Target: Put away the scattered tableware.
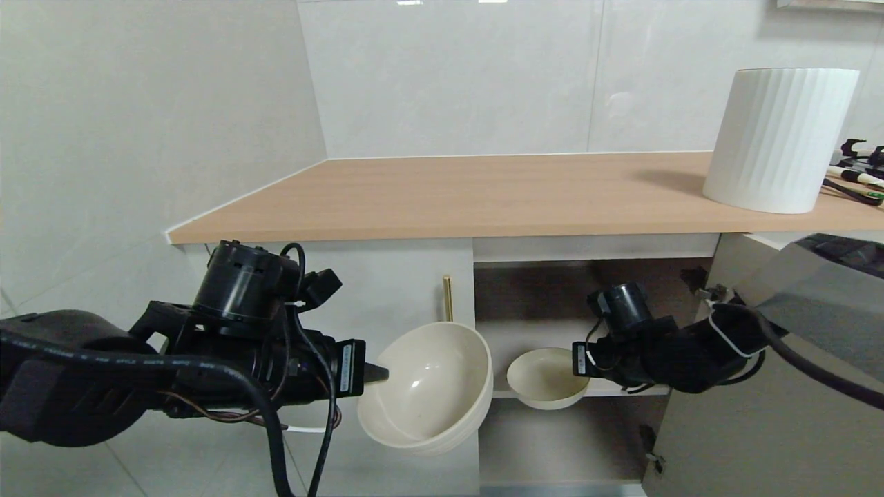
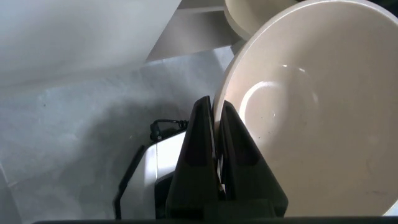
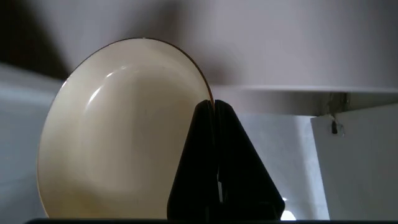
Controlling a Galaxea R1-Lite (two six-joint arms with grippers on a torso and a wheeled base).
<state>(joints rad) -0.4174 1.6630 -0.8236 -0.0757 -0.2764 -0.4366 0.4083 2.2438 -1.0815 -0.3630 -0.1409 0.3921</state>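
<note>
Left gripper [image 1: 378, 373] pinches large bowl [image 1: 431, 386] rim; right gripper [image 1: 579, 360] clamps small bowl [image 1: 545, 378] rim.

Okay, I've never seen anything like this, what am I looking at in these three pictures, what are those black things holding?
This is a two-armed robot at a kitchen counter. The wide picture comes from a camera on its head; the other two from cameras on its wrists. The left gripper pinches the rim of a large cream bowl; the right gripper pinches a smaller bowl at the shelf of the open cabinet. On the wooden countertop are a white ribbed container and some pens.
</note>
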